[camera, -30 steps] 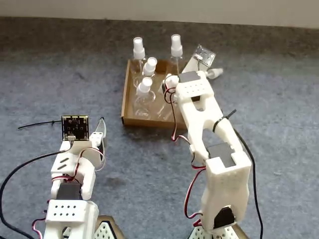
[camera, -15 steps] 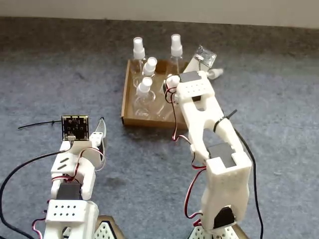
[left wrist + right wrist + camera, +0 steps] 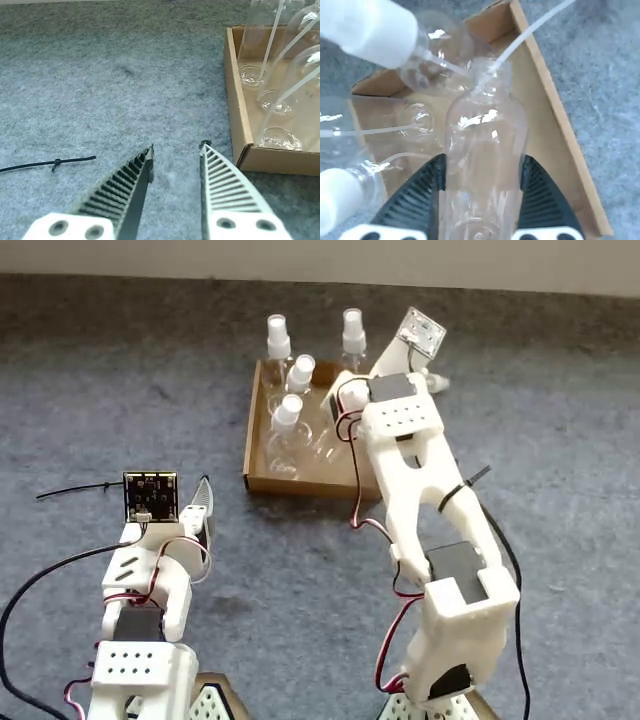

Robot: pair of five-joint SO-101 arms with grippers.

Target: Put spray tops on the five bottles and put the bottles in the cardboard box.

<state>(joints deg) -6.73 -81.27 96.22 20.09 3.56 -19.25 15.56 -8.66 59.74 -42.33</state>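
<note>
**Nearly there: fifth bottle (image 3: 485, 115) gripped over the box (image 3: 250, 440), neck bare**

The right claw (image 3: 482, 162) is clamped on the clear bottle above the box, a little right of its middle. The bottle lies lengthwise between the fingers. Its open neck points out past their tips, away from the arm's base and over the box floor. Inside stand four capped bottles (image 3: 290, 412). What looks like a loose spray top (image 3: 432, 383) lies on the carpet (image 3: 120, 370) just outside the box's right side, nearer this arm. The left claw (image 3: 177, 146), fingers apart and empty, hovers low over the carpet off the box's near left corner, well apart from the bottle.
</note>
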